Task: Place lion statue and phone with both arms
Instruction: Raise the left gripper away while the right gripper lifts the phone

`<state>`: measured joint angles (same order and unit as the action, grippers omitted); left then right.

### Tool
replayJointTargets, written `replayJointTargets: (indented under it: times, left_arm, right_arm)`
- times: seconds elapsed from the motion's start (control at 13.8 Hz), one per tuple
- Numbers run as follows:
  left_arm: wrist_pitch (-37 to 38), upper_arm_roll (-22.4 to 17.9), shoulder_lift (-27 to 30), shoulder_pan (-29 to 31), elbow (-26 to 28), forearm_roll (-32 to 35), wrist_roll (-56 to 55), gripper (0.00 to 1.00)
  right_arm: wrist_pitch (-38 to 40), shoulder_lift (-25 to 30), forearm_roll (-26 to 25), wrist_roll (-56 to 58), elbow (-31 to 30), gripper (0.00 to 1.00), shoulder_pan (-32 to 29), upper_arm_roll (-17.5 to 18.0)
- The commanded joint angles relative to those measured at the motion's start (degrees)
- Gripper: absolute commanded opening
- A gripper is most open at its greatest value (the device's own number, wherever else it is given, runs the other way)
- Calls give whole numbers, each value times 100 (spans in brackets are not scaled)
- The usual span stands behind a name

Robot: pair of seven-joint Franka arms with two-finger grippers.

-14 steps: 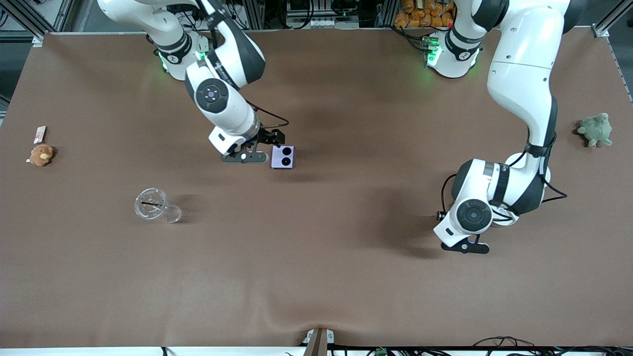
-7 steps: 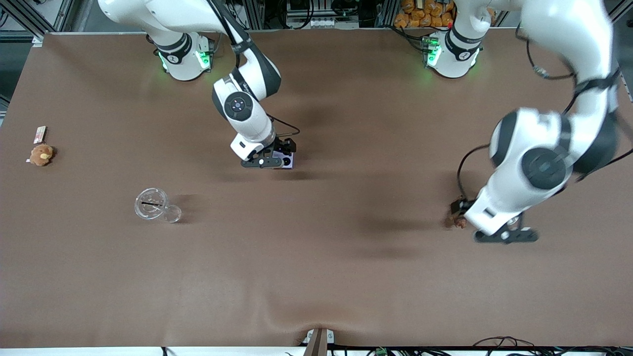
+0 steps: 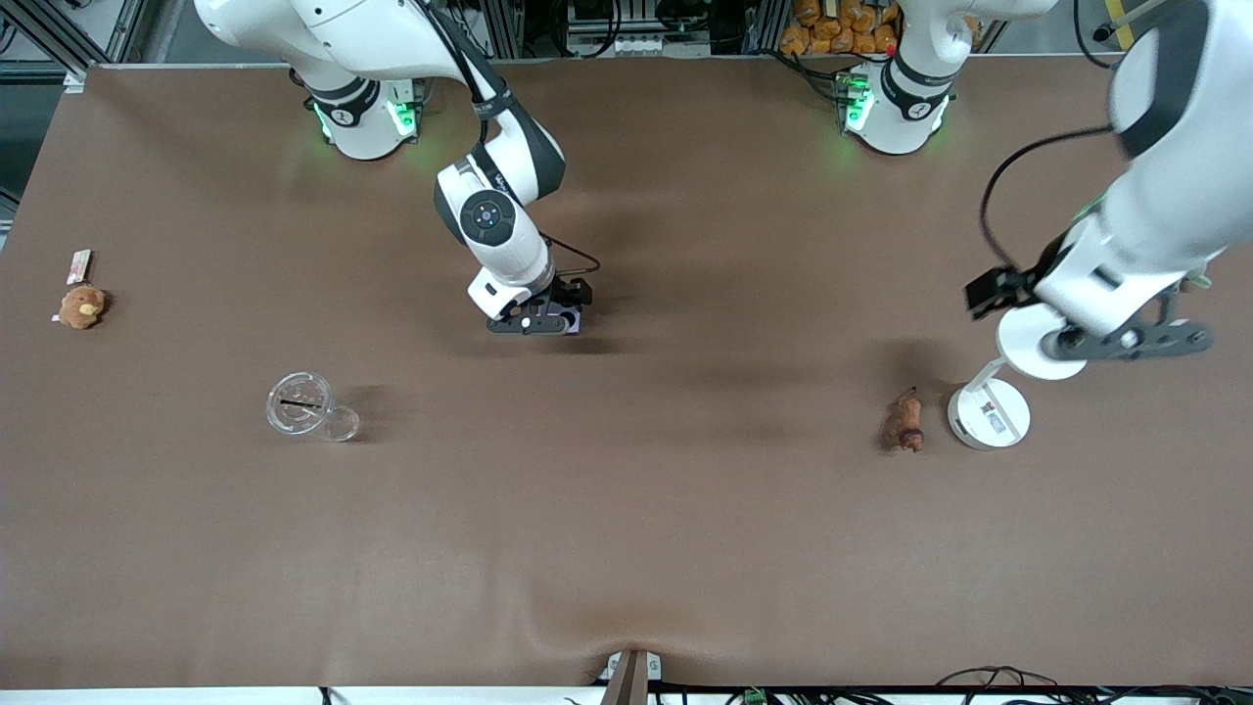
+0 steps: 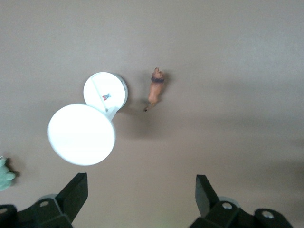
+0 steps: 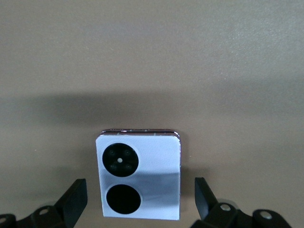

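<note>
Starting at the right arm's end of the table point(image 3: 626, 509), we see a round tan plush toy point(image 3: 80, 306) with a small card point(image 3: 78, 265) just beside it, farther from the front camera. Nearer the camera and toward the middle stands a clear glass piece point(image 3: 308, 408) upright. Next comes the right gripper point(image 3: 544, 320), low over the phone point(image 3: 571, 315), which lies flat on the brown cloth near the table's middle, in the half nearer the robots' bases; only a lilac edge shows in the front view. In the right wrist view the phone point(image 5: 139, 176) lies face up with its 2 black camera circles showing, and the right gripper point(image 5: 139, 197) has its 2 dark fingers point(image 5: 71, 198) spread wide on either side of the phone, not touching it. Toward the left arm's end, the lion statue point(image 3: 908, 420) lies free on the cloth, and just beside it stands a white stand point(image 3: 997, 397) with a round base and a round top disc. In the left wrist view the lion statue point(image 4: 155, 89) and the stand point(image 4: 90, 123) sit apart from each other, a green plush turtle point(image 4: 5, 174) peeks in at the edge, and the left gripper point(image 4: 140, 192) is spread wide and holds nothing. In the front view the left gripper point(image 3: 1126, 338) hangs high over the cloth beside the stand.
</note>
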<state>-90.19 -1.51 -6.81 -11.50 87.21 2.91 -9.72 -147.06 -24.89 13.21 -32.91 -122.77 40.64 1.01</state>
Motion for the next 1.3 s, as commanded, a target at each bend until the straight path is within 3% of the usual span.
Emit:
replayJointTargets:
  times: [0.0, 0.14, 0.43, 0.94, 1.01, 1.09, 1.23]
  left_arm:
    - [203, 116, 574, 420, 297, -106, 617, 100]
    - [361, 142, 750, 456, 271, -106, 901, 100]
    - [581, 572, 795, 649, 130, -88, 822, 100]
    - [898, 502, 980, 921, 95, -124, 910, 100]
    - [898, 520, 1006, 939, 95, -124, 919, 100]
    - [898, 512, 1058, 940, 103, -124, 928, 100]
    - [854, 529, 1024, 931, 95, -133, 945, 100]
  right_arm:
    - [-77, -51, -82, -242, 25, 100, 129, -39]
    - [-86, -59, -82, -243, 25, 100, 137, -39]
    - [-235, -182, -82, -312, 25, 100, 199, -39]
    - [-350, -376, -100, -313, 25, 97, 305, -66]
    - [-323, -359, -108, -278, 34, 59, 296, -74]
    - [-297, -341, -108, -304, 69, 34, 304, -75]
    - [-262, -289, -108, -278, 122, 4, 287, -92]
